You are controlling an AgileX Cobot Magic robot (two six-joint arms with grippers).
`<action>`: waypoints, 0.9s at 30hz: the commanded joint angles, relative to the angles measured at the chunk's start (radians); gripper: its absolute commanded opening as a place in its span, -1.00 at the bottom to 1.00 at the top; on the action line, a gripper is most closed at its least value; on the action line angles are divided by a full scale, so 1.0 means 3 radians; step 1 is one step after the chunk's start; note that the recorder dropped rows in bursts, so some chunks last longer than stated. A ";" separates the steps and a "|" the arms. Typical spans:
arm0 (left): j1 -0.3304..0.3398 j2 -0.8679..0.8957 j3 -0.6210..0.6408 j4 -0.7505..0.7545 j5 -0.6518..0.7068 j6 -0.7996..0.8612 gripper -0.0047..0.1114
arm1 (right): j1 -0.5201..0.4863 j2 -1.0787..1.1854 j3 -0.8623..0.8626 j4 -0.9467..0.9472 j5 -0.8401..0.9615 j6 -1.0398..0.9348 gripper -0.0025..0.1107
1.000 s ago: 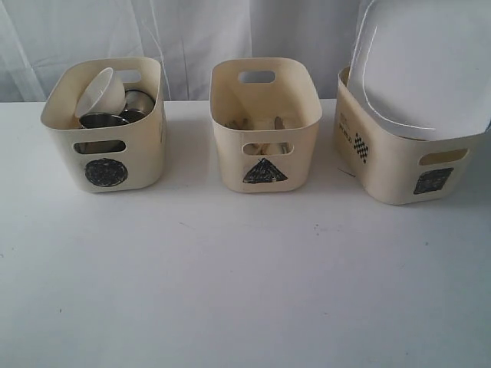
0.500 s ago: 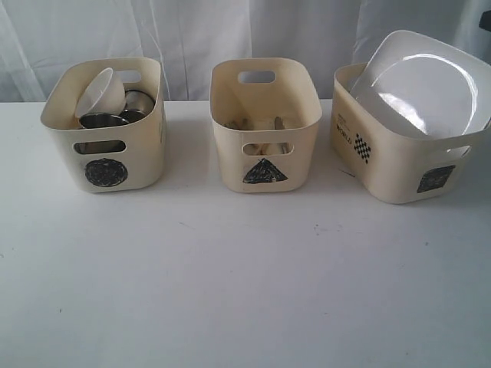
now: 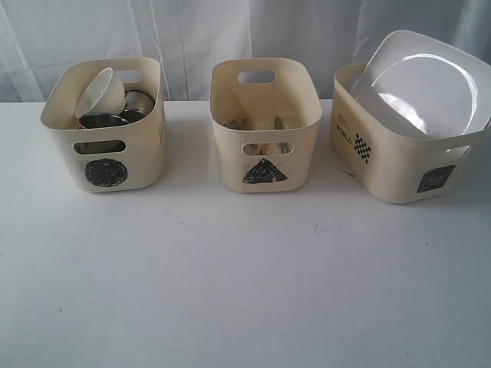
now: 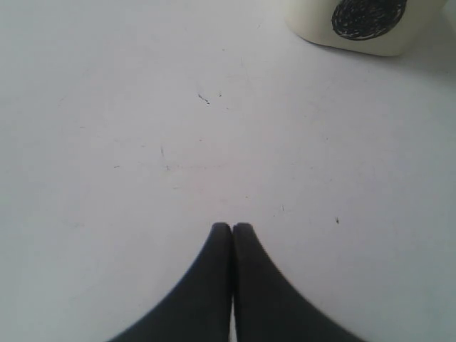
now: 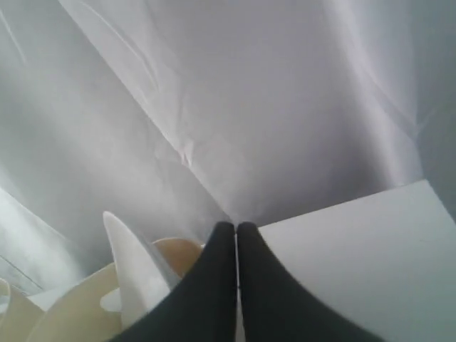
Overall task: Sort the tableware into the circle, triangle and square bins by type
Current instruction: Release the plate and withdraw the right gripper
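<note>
Exterior view: large white plate [image 3: 430, 84] sits in the square bin [image 3: 391, 172]; I judge the sort essentially done.

The plate leans tilted, its upper edge well above the bin's rim. The small white bowl [image 3: 100, 93] and the steel cups [image 3: 103, 120] are in the circle bin [image 3: 65, 161]. Pale pieces show in the triangle bin [image 3: 230, 153], too dim to name. I see no tableware on the table [image 3: 245, 284]. The left gripper [image 4: 232, 229] has its fingers pressed together on nothing, low over bare table near the circle bin. The right gripper [image 5: 236, 228] also has its fingers together and empty, above and just beside the plate's raised edge. My judgement is that the step in hand is backing the right arm off. I would do it by going straight up before any sideways travel, so no finger catches the leaning plate and tips it or the bin.
</note>
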 commanded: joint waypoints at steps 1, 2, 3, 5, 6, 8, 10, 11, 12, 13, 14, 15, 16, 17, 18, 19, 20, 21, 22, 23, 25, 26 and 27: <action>-0.0017 -0.0017 0.0031 -0.0018 0.0165 -0.0015 -0.92 | -0.0002 -0.0241 0.0000 0.0012 0.0107 0.0185 -0.96; -0.0017 -0.0017 0.0031 -0.0018 0.0165 -0.0015 -0.92 | -0.0002 -0.0325 0.0000 0.0012 0.0080 0.0256 -0.96; -0.0017 -0.0017 0.0031 -0.0018 0.0165 -0.0015 -0.92 | -0.0002 -0.0423 0.0000 -0.0068 0.0038 0.0374 -0.96; -0.0017 -0.0017 0.0031 -0.0018 0.0165 -0.0015 -0.92 | 0.0014 -0.0632 0.0020 -0.0621 -0.0111 0.0811 -0.96; -0.0017 -0.0017 0.0031 -0.0018 0.0165 -0.0015 -0.92 | 0.0044 -0.0764 0.0056 -0.1075 -0.0248 0.1120 -0.96; -0.0017 -0.0017 0.0031 -0.0018 0.0165 -0.0015 -0.92 | 0.0115 -0.1003 0.0221 -0.1987 -0.0528 0.1833 -0.96; -0.0017 -0.0017 0.0031 -0.0018 0.0165 -0.0015 -0.92 | 0.0202 -0.1268 0.0438 -0.2800 -0.0649 0.2558 -0.96; -0.0017 -0.0017 0.0031 -0.0018 0.0165 -0.0015 -0.92 | 0.0249 -0.1431 0.0581 -0.3126 -0.0701 0.2901 -0.96; -0.0017 -0.0017 0.0031 -0.0018 0.0165 -0.0015 -0.92 | 0.0305 -0.1608 0.0733 -0.3355 -0.0773 0.3160 -0.96; -0.0017 -0.0017 0.0031 -0.0018 0.0165 -0.0015 -0.92 | 0.0356 -0.1787 0.0864 -0.3466 -0.0858 0.3295 -0.96; -0.0017 -0.0017 0.0031 -0.0018 0.0165 -0.0015 -0.92 | 0.0439 -0.1980 0.1062 -0.3512 -0.1025 0.3360 -0.96; -0.0017 -0.0017 0.0031 -0.0018 0.0165 -0.0015 -0.92 | 0.0499 -0.2173 0.1197 -0.3512 -0.1156 0.3360 -0.96; -0.0017 -0.0017 0.0031 -0.0018 0.0165 -0.0015 -0.92 | 0.0558 -0.2327 0.1357 -0.3512 -0.1310 0.3360 -0.96; -0.0017 -0.0017 0.0031 -0.0018 0.0165 -0.0015 -0.92 | 0.0645 -0.2552 0.1511 -0.3519 -0.1416 0.3352 -0.96; -0.0017 -0.0017 0.0031 -0.0018 0.0165 -0.0015 -0.92 | 0.0692 -0.2692 0.1654 -0.3558 -0.1468 0.3352 -0.96; -0.0017 -0.0017 0.0031 -0.0018 0.0165 -0.0015 -0.92 | 0.0735 -0.2830 0.1758 -0.3574 -0.1453 0.3352 -0.96; -0.0017 -0.0017 0.0031 -0.0018 0.0165 -0.0015 -0.92 | 0.0759 -0.3028 0.1905 -0.3579 -0.1384 0.3352 -0.96; -0.0017 -0.0017 0.0031 -0.0018 0.0165 -0.0015 -0.92 | 0.0784 -0.3157 0.1997 -0.3579 -0.1306 0.3352 -0.96; -0.0017 -0.0017 0.0031 -0.0018 0.0165 -0.0015 -0.92 | 0.0801 -0.3315 0.2081 -0.3579 -0.1209 0.3352 -0.96; -0.0017 -0.0017 0.0031 -0.0018 0.0165 -0.0015 -0.92 | 0.0818 -0.3477 0.2194 -0.3579 -0.1037 0.3352 -0.96; -0.0017 -0.0017 0.0031 -0.0018 0.0165 -0.0015 -0.92 | 0.0854 -0.3761 0.2344 -0.3622 -0.0775 0.3311 -0.96; -0.0017 -0.0017 0.0031 -0.0018 0.0165 -0.0015 -0.92 | 0.0872 -0.3954 0.2417 -0.3638 -0.0582 0.3309 -0.96; -0.0017 -0.0017 0.0031 -0.0018 0.0165 -0.0015 -0.92 | 0.0872 -0.4081 0.2480 -0.3638 -0.0469 0.3309 -0.96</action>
